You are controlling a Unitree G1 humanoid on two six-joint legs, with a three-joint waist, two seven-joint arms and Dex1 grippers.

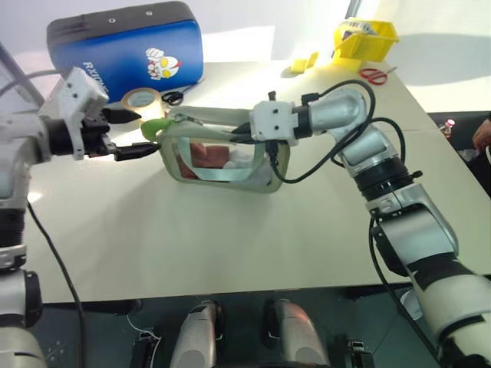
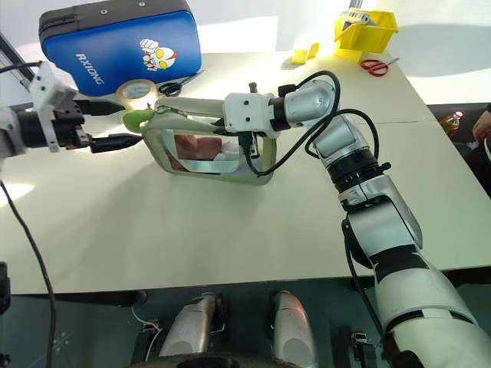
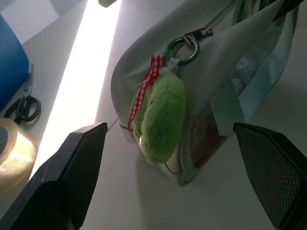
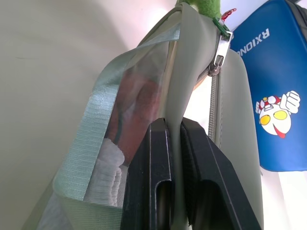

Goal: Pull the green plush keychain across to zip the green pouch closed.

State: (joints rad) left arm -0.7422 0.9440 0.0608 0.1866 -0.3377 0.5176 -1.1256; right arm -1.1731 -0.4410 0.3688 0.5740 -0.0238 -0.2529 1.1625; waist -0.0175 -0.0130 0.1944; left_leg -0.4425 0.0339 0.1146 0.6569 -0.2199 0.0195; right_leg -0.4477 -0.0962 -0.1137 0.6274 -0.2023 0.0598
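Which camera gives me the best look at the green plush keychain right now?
Left wrist view: the green plush keychain hangs large between the open fingers, ring and ribbon visible. Both eye views show a small blob at the pouch's end; right wrist view catches its edge.

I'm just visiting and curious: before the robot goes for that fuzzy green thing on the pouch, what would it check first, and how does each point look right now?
1. Right tool clamped on the green pouch edge: ok, fingers pinch the fabric.
2. Left tool open wide enough: ok.
3. Green plush keychain lined up between the left tool's fingers: ok, but not yet touched.
4. Zipper slider at the keychain end, zip open: ok.
5. Pouch standing upright on the table: ok.
6. Tape roll and scissors clear of the left arm: cannot tell, they lie close behind.
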